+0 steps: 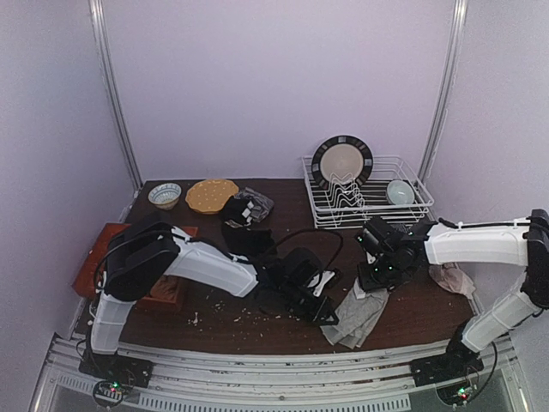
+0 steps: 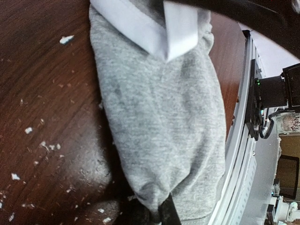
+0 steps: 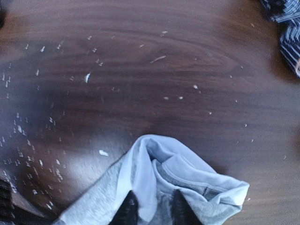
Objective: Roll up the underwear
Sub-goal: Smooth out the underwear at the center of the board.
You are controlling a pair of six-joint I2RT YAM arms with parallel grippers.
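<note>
1. Black cloth heap, soft and limp, at the back of the dark brown wooden table, beyond the left arm. It is too small to tell whether it is rolled or loose. No gripper is near it.
2. Left gripper, a dark two-finger pincer, low at the table surface. The jaws are closed tight, and a bunched edge of item 3 is nipped between them, at the end opposite the waistband.
3. Light grey underwear, a soft knit garment with a white waistband. It lies near the table's front edge, between the two grippers. It is stretched out lengthwise and mostly flat, and no turn of a roll shows.
4. Right gripper, a dark two-finger pincer at the waistband end of item 3. The jaws stand partly apart with the folded waistband between them. Whether they clamp it cannot be told.
5. Pale pink garment, crumpled soft cloth lying under the right forearm, well apart from item 3. It looks loose and unrolled.
6. Progress, as a judgement: early. The grey piece is taken at both ends but its rolling has not yet begun. The pale pink piece awaits handling, and the state of the black pieces is undetermined.
</note>
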